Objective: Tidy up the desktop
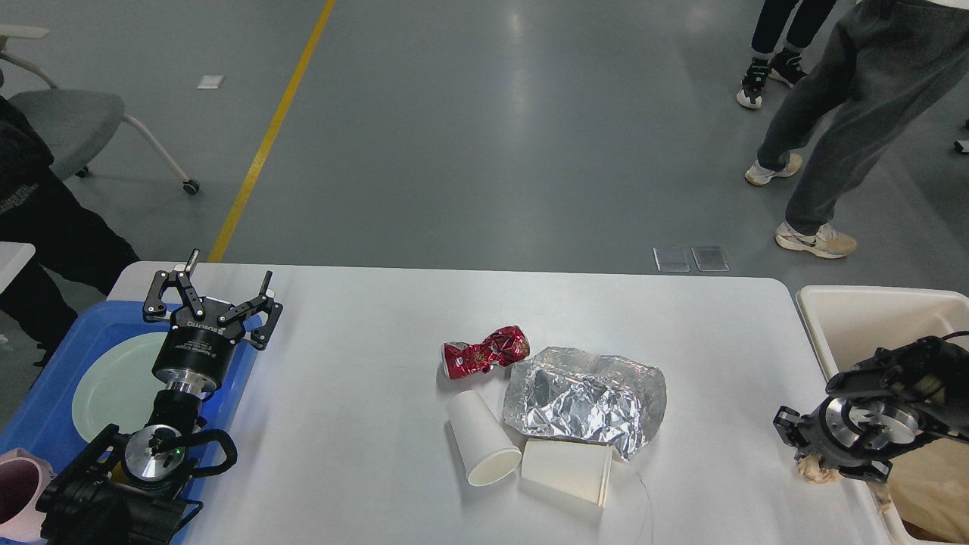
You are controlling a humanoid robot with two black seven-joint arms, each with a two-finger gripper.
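Right claw (814, 462) grips a paper wad (816, 471) at the desktop (363, 424) edge; loosely held, it could miss the bin (855, 318). Left claw (219, 291) gapes, idle.

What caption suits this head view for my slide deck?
Crushed red can, foil and two paper cups litter the desktop.

White desktop (363, 424) with rounded corners, bearing a crushed red can (486, 352), crumpled foil (584, 400), two tipped paper cups (480, 437) (568, 470), touching mid-surface.
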